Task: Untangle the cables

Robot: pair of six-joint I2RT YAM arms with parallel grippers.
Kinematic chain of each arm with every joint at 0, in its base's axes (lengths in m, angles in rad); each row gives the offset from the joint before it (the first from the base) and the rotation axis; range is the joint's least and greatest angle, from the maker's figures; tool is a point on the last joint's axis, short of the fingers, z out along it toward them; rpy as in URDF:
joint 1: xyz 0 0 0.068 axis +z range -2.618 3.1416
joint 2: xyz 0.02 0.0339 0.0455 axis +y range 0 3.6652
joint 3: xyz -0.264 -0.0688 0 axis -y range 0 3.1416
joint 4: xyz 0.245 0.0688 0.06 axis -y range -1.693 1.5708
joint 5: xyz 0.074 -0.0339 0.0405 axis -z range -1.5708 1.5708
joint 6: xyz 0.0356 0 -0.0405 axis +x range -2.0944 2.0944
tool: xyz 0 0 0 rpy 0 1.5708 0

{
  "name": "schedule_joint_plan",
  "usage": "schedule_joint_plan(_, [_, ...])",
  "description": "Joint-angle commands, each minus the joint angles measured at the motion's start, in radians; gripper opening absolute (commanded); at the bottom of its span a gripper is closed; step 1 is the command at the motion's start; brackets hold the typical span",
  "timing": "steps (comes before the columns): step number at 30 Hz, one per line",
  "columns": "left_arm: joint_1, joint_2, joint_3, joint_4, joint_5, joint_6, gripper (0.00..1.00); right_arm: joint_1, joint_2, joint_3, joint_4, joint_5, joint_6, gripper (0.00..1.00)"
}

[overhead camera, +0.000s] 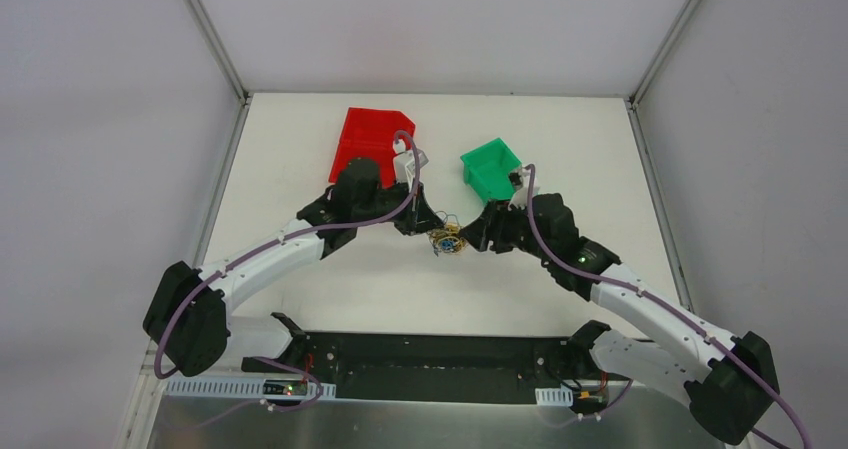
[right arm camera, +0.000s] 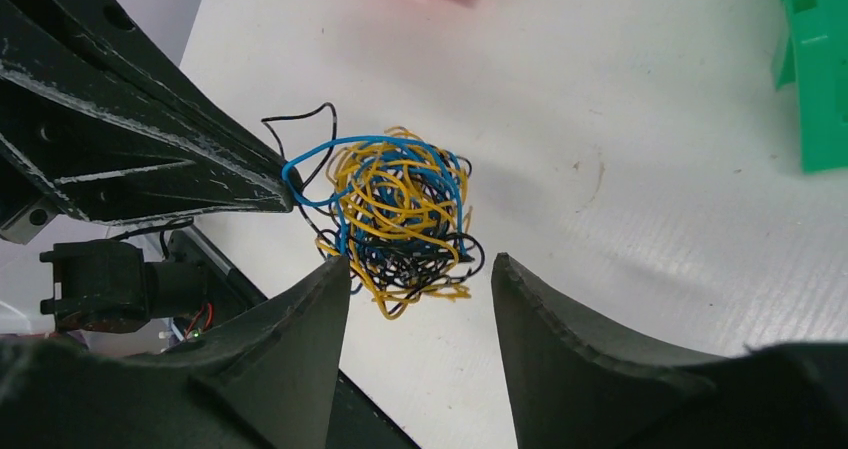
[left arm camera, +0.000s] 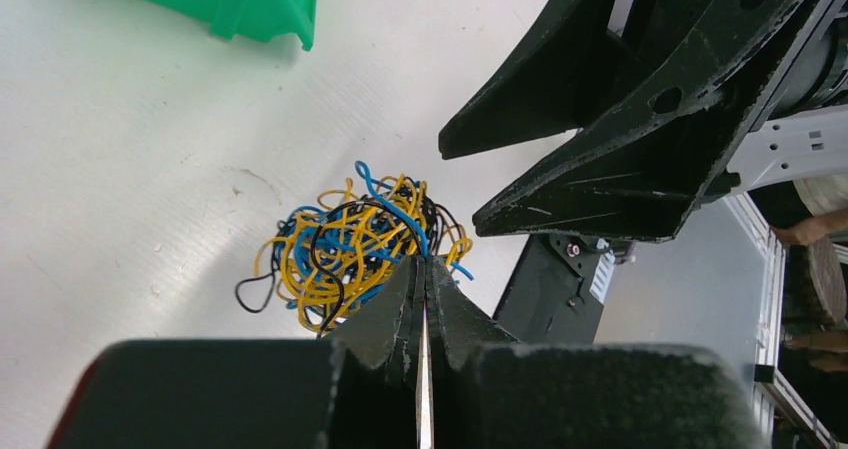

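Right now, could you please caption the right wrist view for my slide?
Right end effector open, straddling the cables, a yellow-blue-black clump; left end effector shut on a blue loop.

Thin yellow, blue and black cables (right arm camera: 400,214) in one small loopy clump held above the table (right arm camera: 620,119)

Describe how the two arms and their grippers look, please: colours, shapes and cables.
Both the left arm and the right arm have white links between bulky black joints. A thin purple cable runs along each. The left gripper and the right gripper have matte black, rough, wedge-shaped fingers tapering to points.
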Motion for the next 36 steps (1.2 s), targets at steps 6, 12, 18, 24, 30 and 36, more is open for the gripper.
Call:
schedule_joint_plan(6, [-0.025,0.058,0.077,0.012,0.117,0.043,0.0,0.024,0.02,0.064,-0.024,0.074,-0.036,0.56])
schedule_joint_plan(12, [-0.048,0.095,0.116,-0.013,0.171,0.054,0.0,0.066,0.032,0.076,-0.041,0.131,-0.066,0.56])
schedule_joint_plan(18, [-0.067,0.08,0.122,-0.012,0.223,0.069,0.0,0.096,0.057,0.09,-0.054,0.194,-0.087,0.53])
schedule_joint_plan(24, [-0.078,0.086,0.127,0.009,0.288,0.063,0.0,0.123,0.055,0.089,-0.052,0.268,-0.107,0.52])
schedule_joint_plan(30, [-0.078,0.062,0.109,0.058,0.318,0.039,0.0,0.135,0.013,0.057,0.003,0.203,-0.115,0.4])
schedule_joint_plan(36, [-0.077,0.004,0.071,0.064,0.246,0.053,0.0,0.135,-0.071,0.017,0.041,0.242,-0.103,0.0])
